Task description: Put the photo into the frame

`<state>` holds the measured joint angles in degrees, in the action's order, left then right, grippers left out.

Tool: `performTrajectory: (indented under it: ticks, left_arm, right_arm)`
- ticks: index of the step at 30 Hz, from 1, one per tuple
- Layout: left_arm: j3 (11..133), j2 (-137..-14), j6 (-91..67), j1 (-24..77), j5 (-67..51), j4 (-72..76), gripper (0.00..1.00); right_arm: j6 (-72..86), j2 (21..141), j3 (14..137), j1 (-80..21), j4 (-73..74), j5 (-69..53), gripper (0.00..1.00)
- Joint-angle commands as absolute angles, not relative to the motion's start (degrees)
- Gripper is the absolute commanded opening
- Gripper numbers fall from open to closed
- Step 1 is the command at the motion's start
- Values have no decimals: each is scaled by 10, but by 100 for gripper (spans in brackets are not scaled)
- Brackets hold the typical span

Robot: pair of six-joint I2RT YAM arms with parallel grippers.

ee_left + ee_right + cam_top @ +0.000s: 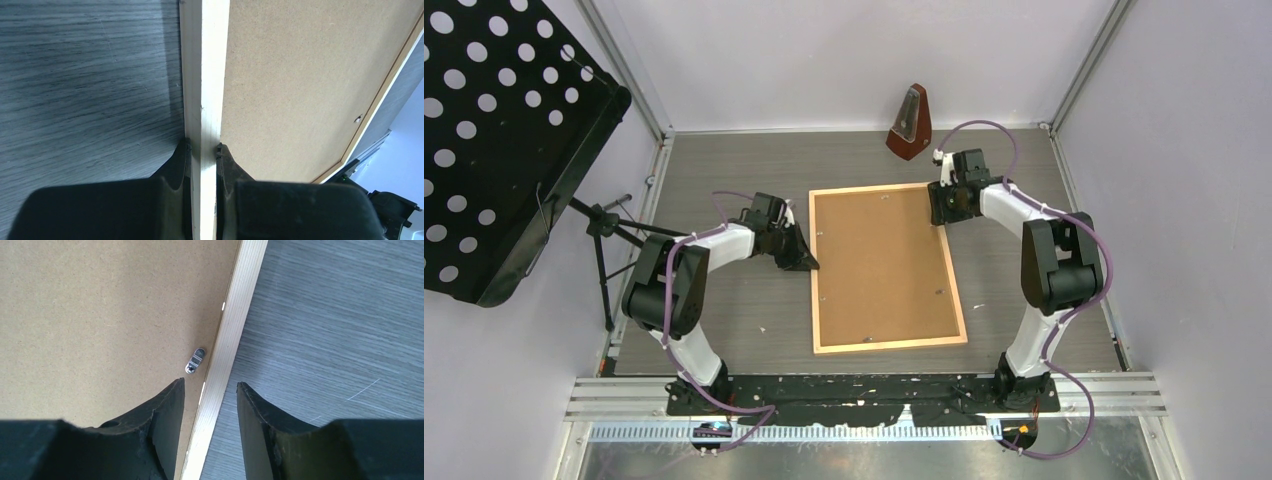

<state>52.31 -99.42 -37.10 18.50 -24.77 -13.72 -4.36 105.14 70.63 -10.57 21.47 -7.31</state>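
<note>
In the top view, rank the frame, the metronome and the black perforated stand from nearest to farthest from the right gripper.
1. The frame: its right rail lies directly under the right gripper, whose jaws are open.
2. The metronome: just behind, by the back wall.
3. The black perforated stand: far off on the left.

grey wood-grain table — frame face-down, metronome behind

White-shelled arms, black joints, looping purple cables; left end effector and right end effector black, tapered.
</note>
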Motion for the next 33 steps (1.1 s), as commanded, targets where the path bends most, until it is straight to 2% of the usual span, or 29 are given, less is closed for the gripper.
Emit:
performTrajectory:
  ticks: [1,18,33]
  left_arm:
    - [495,-1047,-363,191,-223,-170,0]
    - [499,-1058,-364,190,-231,-172,0]
    - [500,-1061,-364,188,-234,-172,0]
  right_arm:
    - [-35,1057,742,-108,200,-77,50]
    - [-15,1124,796,-111,236,-60,52]
    - [-18,1134,805,-111,256,-34,44]
